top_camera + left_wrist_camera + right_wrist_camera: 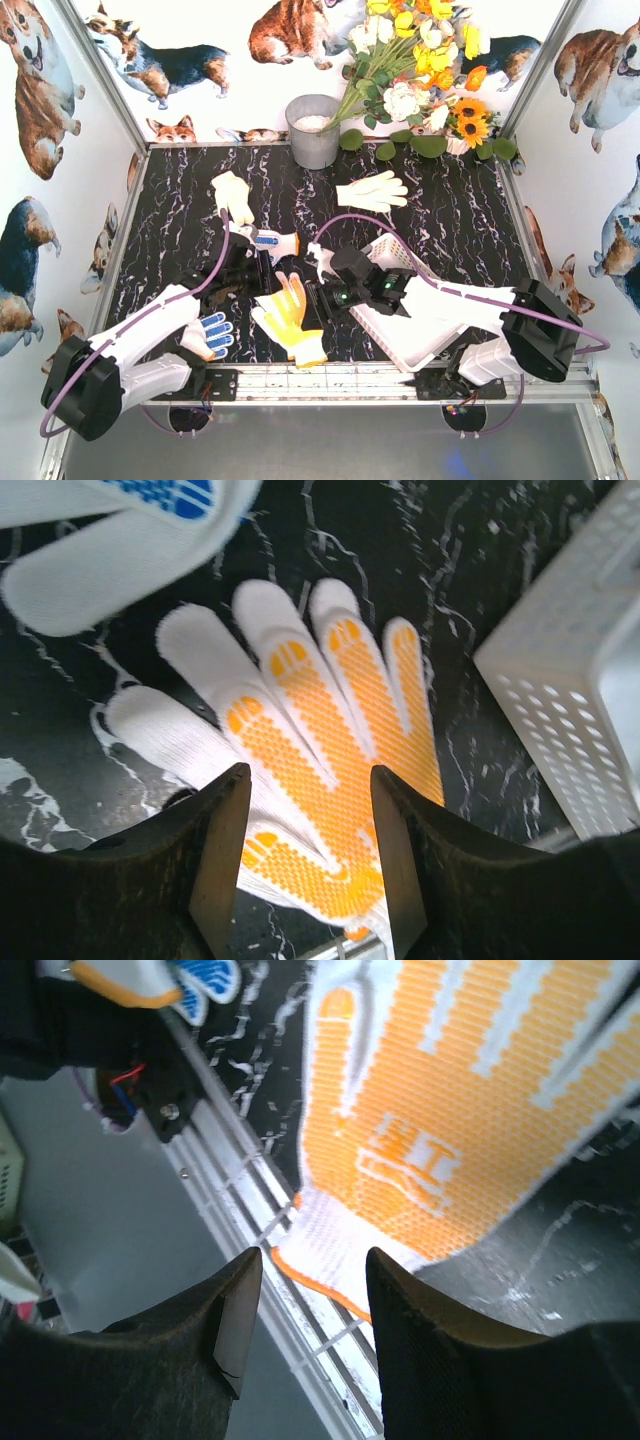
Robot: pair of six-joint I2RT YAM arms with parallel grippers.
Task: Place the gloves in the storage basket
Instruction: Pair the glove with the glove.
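A yellow-palmed glove (290, 318) with an orange-edged white cuff lies palm up near the table's front edge. My left gripper (262, 284) is open just above its fingers; in the left wrist view (305, 860) the glove (330, 740) lies under the jaws. My right gripper (313, 299) is open over its cuff end (330, 1250), which shows between the jaws (310, 1270). Blue-dotted gloves lie at front left (210, 335) and mid-table (270, 241). White gloves lie further back (232, 192) (372, 190). The white storage basket (395, 325) stands at front right, partly under my right arm.
A grey metal bucket (313, 130) and a bunch of flowers (420, 70) stand at the back. The metal front rail (340, 378) runs just below the yellow glove's cuff. The basket's lattice wall (560, 680) is close to the right of my left gripper.
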